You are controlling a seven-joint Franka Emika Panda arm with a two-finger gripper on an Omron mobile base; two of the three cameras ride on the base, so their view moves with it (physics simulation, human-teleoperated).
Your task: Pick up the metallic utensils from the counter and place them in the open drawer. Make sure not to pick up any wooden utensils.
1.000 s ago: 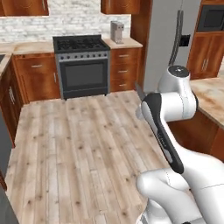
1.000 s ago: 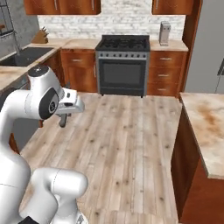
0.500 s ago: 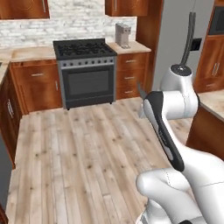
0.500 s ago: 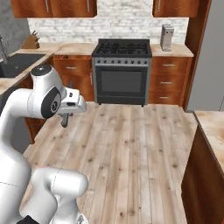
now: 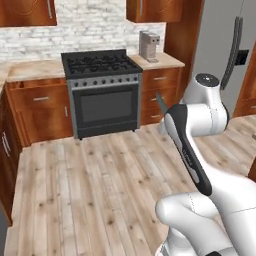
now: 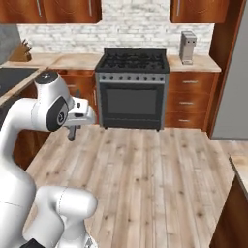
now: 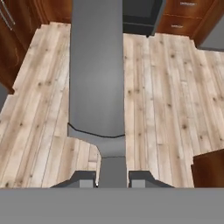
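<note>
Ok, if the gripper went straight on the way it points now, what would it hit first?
Probably the wooden floor: the gripper points down at bare planks. The knife it holds sticks out ahead, so that would likely touch first.

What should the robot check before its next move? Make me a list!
1. Grip on the knife: ok. The gripper is closed on its narrow end, a finger on each side.
2. Right kind of utensil: ok. The blade is dark grey metal, not tan wood.
3. Facing the open drawer: not ok. The stove and cabinets lie ahead.
4. Path ahead: ok. The wooden floor in front is bare planks.
5. Blade away from the robot's body: ok. In the right base view it hangs below the hand, over the floor.
6. Where the fork is: cannot tell.
</note>
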